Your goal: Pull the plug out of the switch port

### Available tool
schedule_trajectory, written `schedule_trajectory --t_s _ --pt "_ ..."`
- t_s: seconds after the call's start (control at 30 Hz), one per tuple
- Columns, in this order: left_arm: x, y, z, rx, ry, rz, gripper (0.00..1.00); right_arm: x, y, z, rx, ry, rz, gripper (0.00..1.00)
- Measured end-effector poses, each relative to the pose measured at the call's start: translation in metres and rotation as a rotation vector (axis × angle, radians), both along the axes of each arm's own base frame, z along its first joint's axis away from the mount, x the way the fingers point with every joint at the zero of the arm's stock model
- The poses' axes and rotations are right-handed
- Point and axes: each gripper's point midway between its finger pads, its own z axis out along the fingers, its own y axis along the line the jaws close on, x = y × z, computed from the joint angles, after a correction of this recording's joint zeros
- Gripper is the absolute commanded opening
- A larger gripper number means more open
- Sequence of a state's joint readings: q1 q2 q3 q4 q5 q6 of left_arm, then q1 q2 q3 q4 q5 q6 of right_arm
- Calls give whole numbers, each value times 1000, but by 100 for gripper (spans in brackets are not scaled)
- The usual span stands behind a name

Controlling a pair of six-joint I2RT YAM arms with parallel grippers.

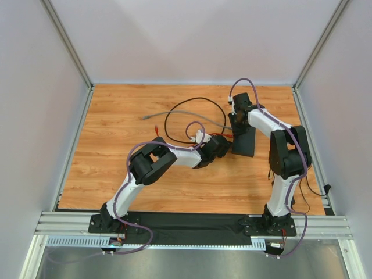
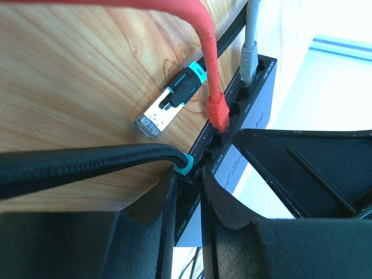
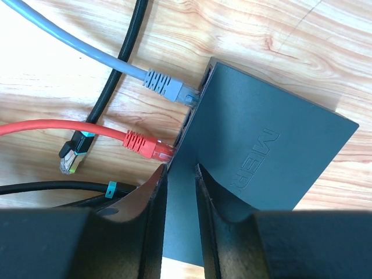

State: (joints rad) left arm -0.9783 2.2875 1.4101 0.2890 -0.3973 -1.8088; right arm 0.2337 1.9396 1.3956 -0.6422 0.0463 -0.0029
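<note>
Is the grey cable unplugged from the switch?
No, the grey cable has its plug seated in a port on the side of the switch.

Red plug (image 3: pixel 145 145) in switch (image 3: pixel 261 157) port

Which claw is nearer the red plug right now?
Right. The right claw sits at the switch's port edge just beside the red plug; the left claw is at the black cable's plug.

The switch (image 3: pixel 261 151) is matte black. A red cable (image 3: pixel 70 128) and a grey cable (image 3: pixel 75 46) enter it. The loose plug (image 2: pixel 174 99) has a teal band. The table (image 1: pixel 116 116) is orange-brown wood grain.
</note>
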Motion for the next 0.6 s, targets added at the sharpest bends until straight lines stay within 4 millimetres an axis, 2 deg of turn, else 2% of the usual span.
schedule_trajectory --t_s 0.33,0.6 --pt "1 1 0 0 24 11 0 0 2 0 22 5 42 28" --pt "5 17 1 151 -74 -8 0 3 10 0 69 4 62 28"
